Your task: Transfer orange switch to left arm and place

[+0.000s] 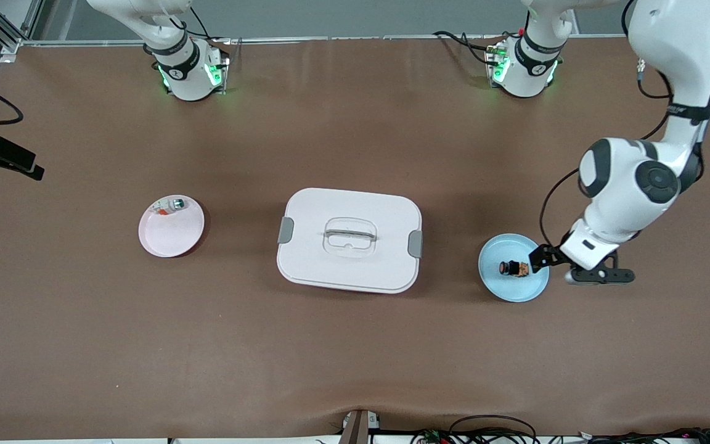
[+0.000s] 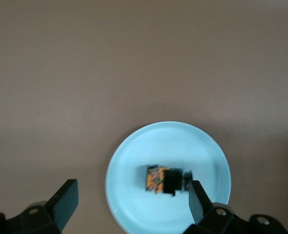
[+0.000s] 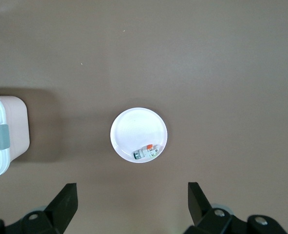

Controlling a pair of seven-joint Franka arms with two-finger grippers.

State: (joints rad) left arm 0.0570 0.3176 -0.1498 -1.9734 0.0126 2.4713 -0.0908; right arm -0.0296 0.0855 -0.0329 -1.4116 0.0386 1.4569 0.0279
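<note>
Counting two plates, one box (image 1: 349,240) between them, one orange switch (image 1: 513,268) lying on the blue plate (image 1: 513,290) toward the left arm's end. Pink plate (image 1: 170,237) with one tiny bit (image 1: 170,206) toward the right arm's end. Left gripper (image 2: 131,207) wide open, low over the blue plate. Right gripper (image 3: 131,204) wide open, high over the pink plate.

No readable text, labels, brands, numbers or signs on anything in view
</note>
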